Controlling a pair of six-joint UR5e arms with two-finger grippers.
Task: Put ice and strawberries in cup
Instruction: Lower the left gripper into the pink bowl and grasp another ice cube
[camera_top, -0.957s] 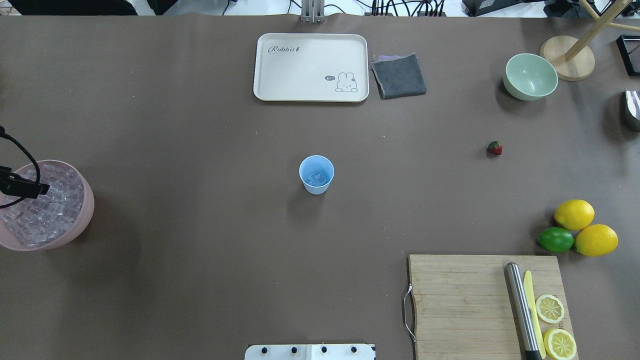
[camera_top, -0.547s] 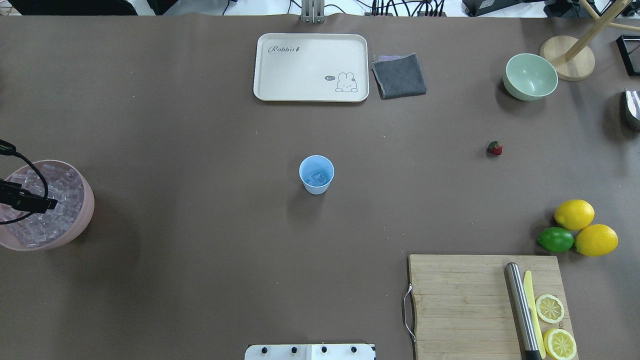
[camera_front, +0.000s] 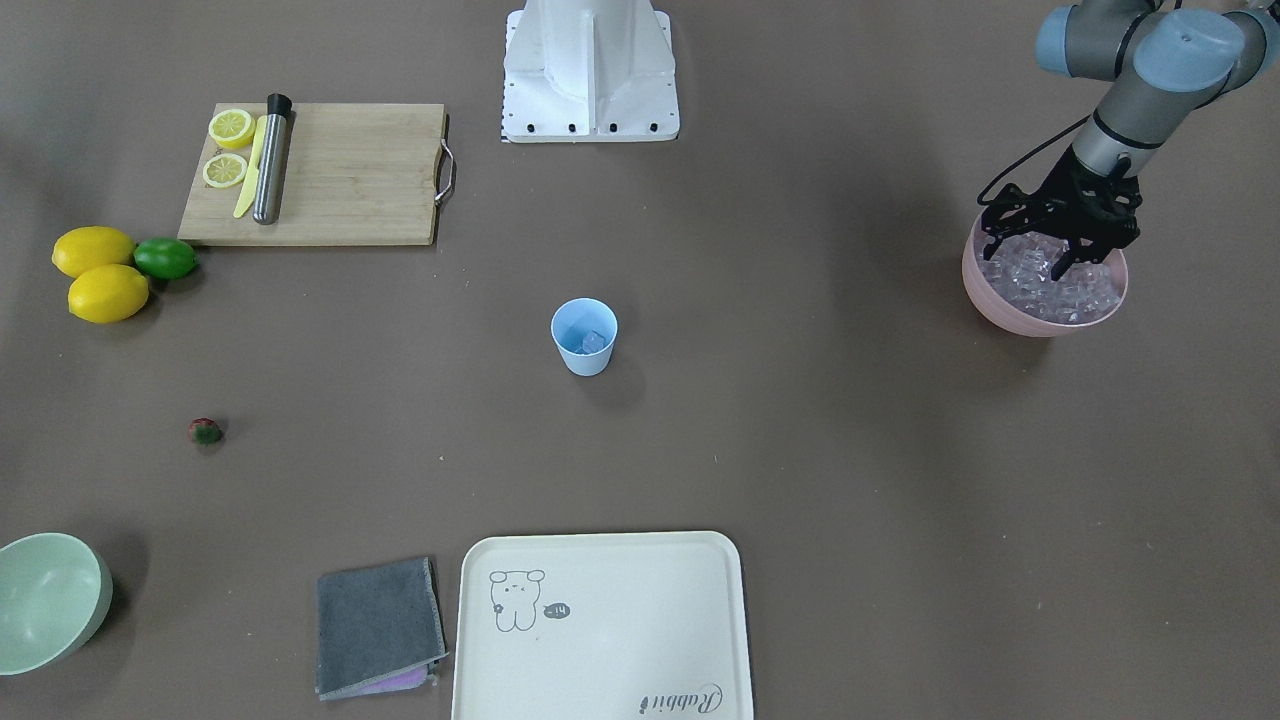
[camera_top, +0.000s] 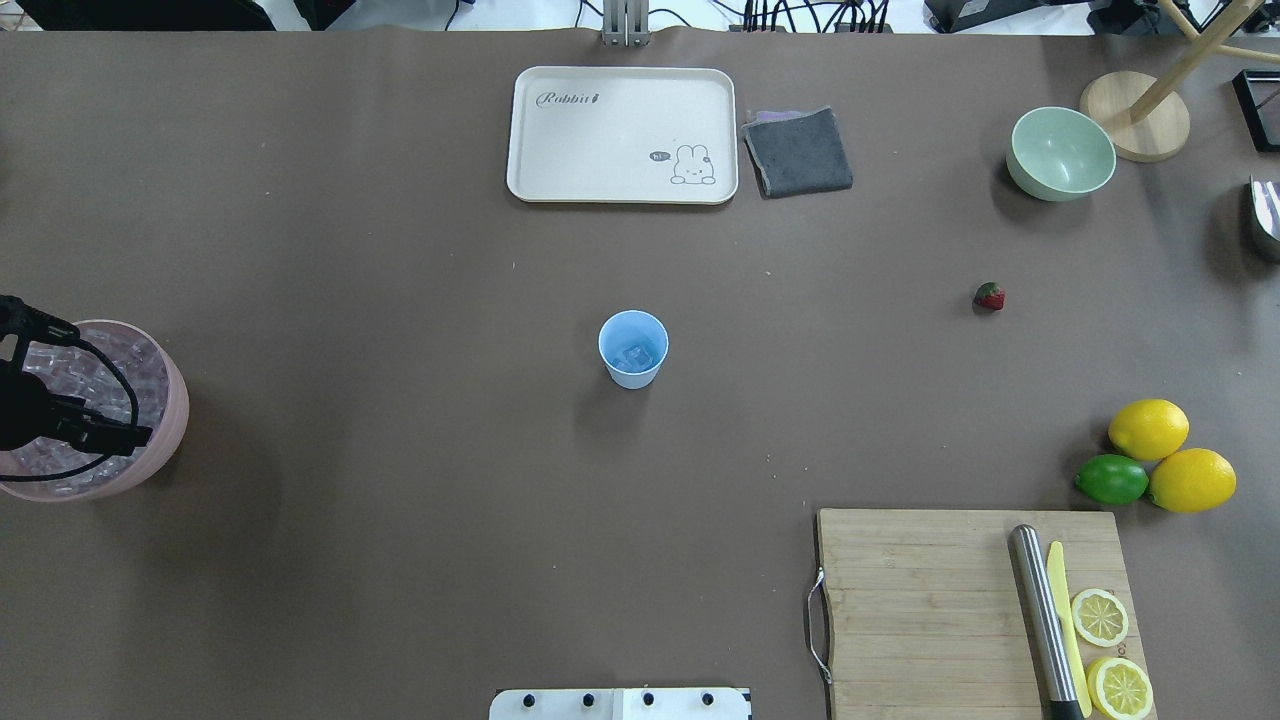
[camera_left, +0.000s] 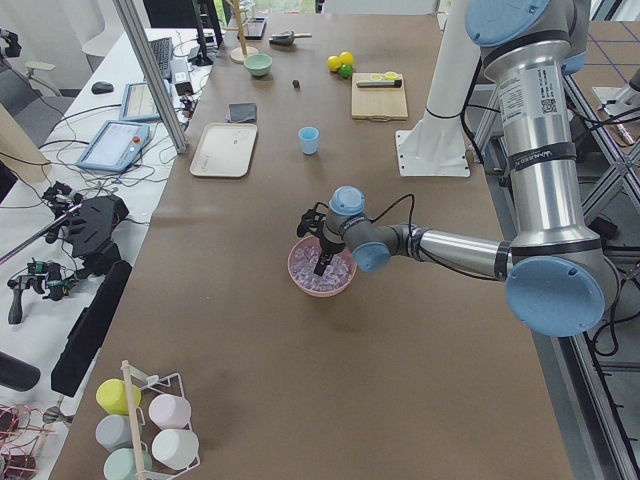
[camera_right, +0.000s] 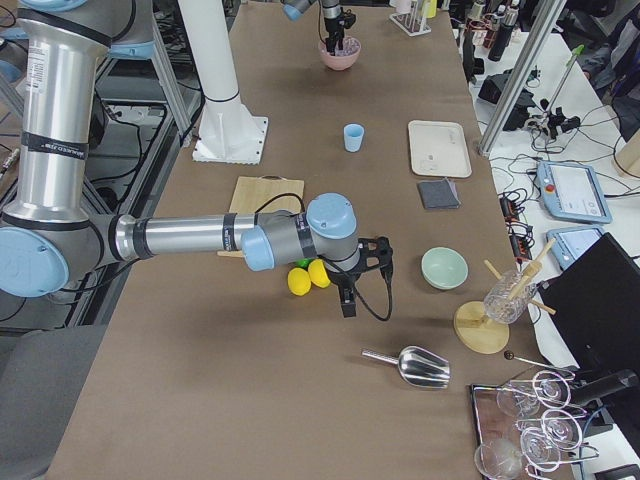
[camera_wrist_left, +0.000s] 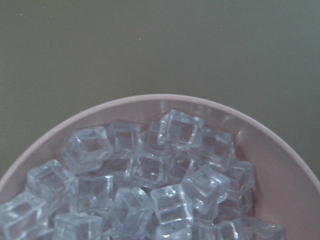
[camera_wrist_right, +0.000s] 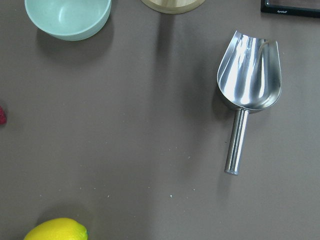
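Observation:
The light blue cup (camera_top: 633, 349) stands upright mid-table with a few ice cubes (camera_top: 635, 354) inside; it also shows in the front view (camera_front: 584, 338). A pink bowl (camera_front: 1040, 322) at my far left is full of clear ice cubes (camera_wrist_left: 170, 200). My left gripper (camera_front: 1035, 255) is open, its fingers spread, hanging just over the ice in that bowl. The strawberry (camera_top: 990, 296) lies alone on the table to the right. My right gripper (camera_right: 345, 290) shows only in the exterior right view, near the lemons; it is open.
A cream tray (camera_top: 622, 135) and a grey cloth (camera_top: 798, 152) lie at the far side. A pale green bowl (camera_top: 1061, 153) stands at the far right, and lemons with a lime (camera_top: 1112, 479) at the right. A cutting board (camera_top: 930, 610) holds a knife and lemon slices. A metal scoop (camera_wrist_right: 248, 85) lies nearby.
My left gripper has moved further over the pink bowl, toward the robot's side and more into the overhead view. The cup and strawberry have not moved.

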